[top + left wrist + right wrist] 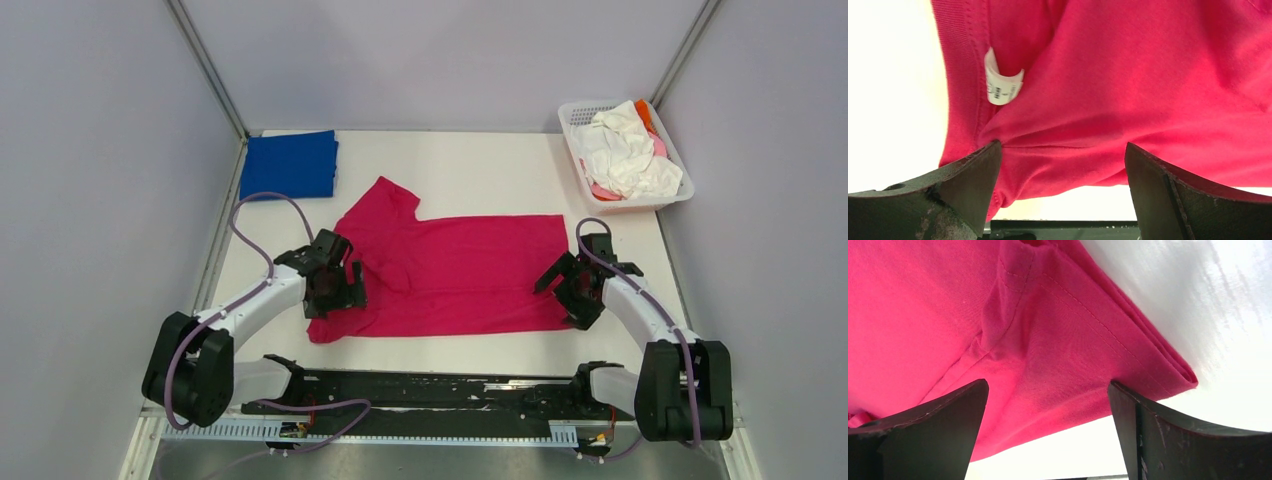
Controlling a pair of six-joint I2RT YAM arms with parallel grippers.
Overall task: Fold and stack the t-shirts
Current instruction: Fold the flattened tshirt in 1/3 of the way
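Observation:
A magenta-red t-shirt (pixel 450 275) lies folded lengthwise across the middle of the table, one sleeve sticking out at its upper left. Its white neck label (pixel 1000 85) shows in the left wrist view. My left gripper (pixel 335 290) hangs open over the shirt's left, collar end (pixel 1063 150). Over the shirt's right hem corner (pixel 1048 390) my right gripper (pixel 575 290) is open too; nothing is between either pair of fingers. A folded royal-blue t-shirt (pixel 290 165) rests at the far left. More t-shirts, white, pink and orange (pixel 625 150), are heaped in the basket.
A white lattice basket (pixel 575 115) stands at the far right corner. Grey walls close in the table on three sides. A black rail (pixel 430 390) runs along the near edge between the arm bases.

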